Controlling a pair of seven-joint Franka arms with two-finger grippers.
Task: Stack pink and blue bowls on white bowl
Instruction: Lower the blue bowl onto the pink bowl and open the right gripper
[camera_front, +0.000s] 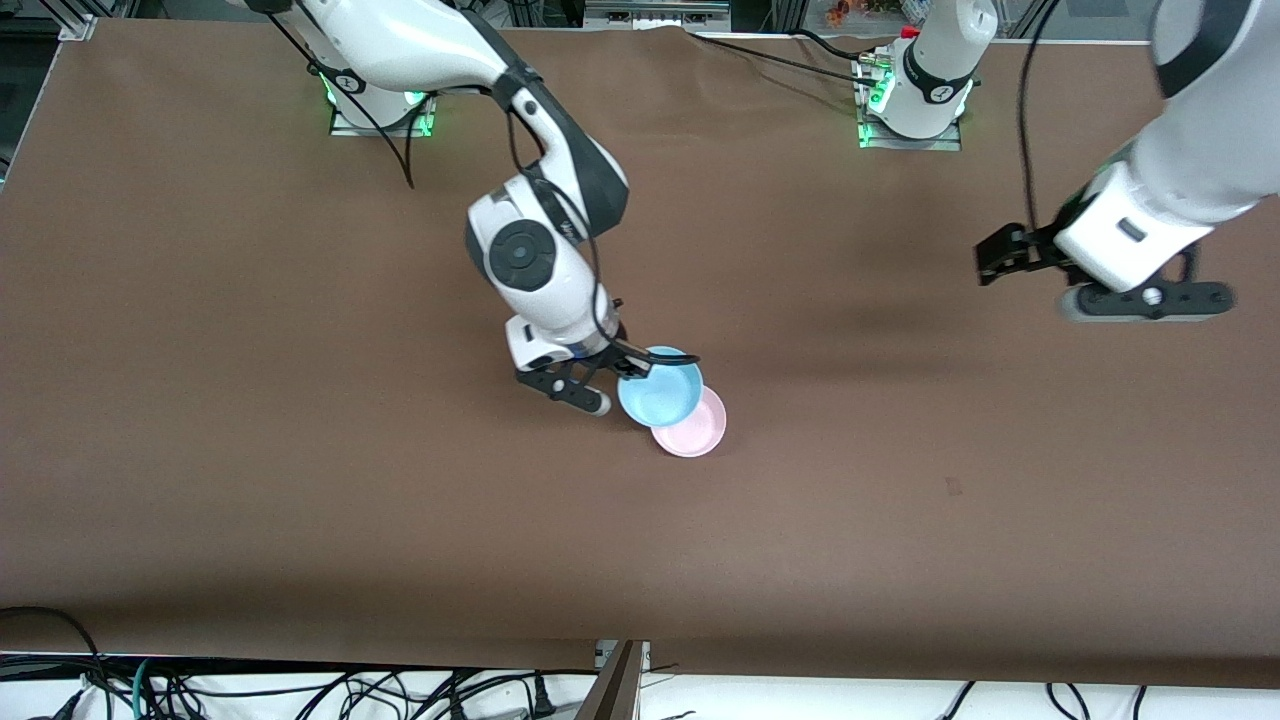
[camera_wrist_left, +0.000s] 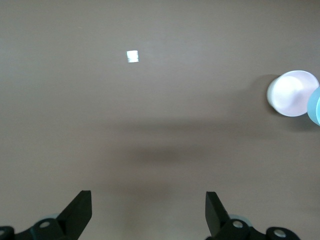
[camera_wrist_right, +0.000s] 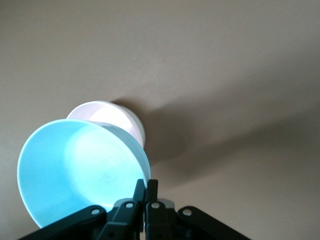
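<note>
While pinched at its rim, blue bowl over pink bowl.

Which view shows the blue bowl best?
The right wrist view: the blue bowl fills its lower left, its rim pinched by the right tool. The front view shows it small, overlapping the pink bowl. The left wrist view catches only an edge sliver.

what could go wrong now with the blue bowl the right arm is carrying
The right gripper pinches only the blue bowl at its rim, so it could tilt or slip. It hangs partly over the pink bowl, off-centre; released now, it may land crooked or knock the stack.
</note>
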